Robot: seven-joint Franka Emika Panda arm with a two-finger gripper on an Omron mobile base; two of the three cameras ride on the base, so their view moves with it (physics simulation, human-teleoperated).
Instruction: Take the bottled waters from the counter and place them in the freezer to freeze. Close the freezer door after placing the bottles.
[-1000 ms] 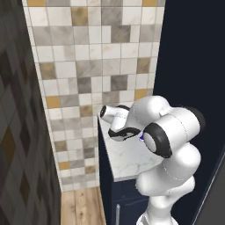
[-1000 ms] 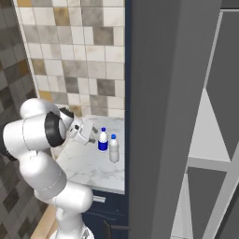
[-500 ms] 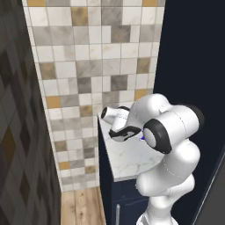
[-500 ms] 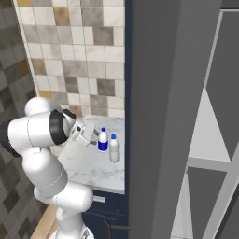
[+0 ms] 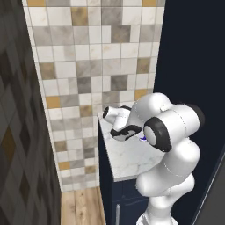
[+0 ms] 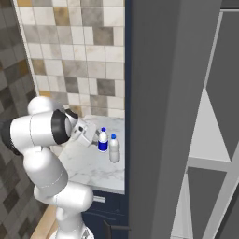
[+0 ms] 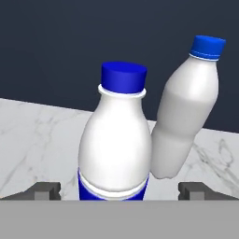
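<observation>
Bottled waters, two counted, stand upright on the marble surface [image 6: 88, 168] beside the dark freezer: the labelled bottle [image 7: 116, 144] with its dark-blue band, and the plain whitish bottle [image 7: 184, 114] just beyond it, the two so close that contact cannot be ruled out. Both carry blue caps. In the right base view the labelled bottle [image 6: 103, 140] sits nearer the arm and the plain one [image 6: 114, 148] nearer the freezer side.

End effector [image 7: 116, 192] is level with the lower part of the labelled bottle, fingers spread to full width, one tip on each side, holding nothing. No contact with the bottle is visible.

Step in hand, by judgement: approach for the first pickup; neither bottle has left the surface. The next move calls for advancing until the bottle body lies squarely between the fingers, then closing, with care not to knock the plain bottle close behind it.

Freezer shelves [image 6: 205, 140] are exposed at right, so the door appears open
</observation>
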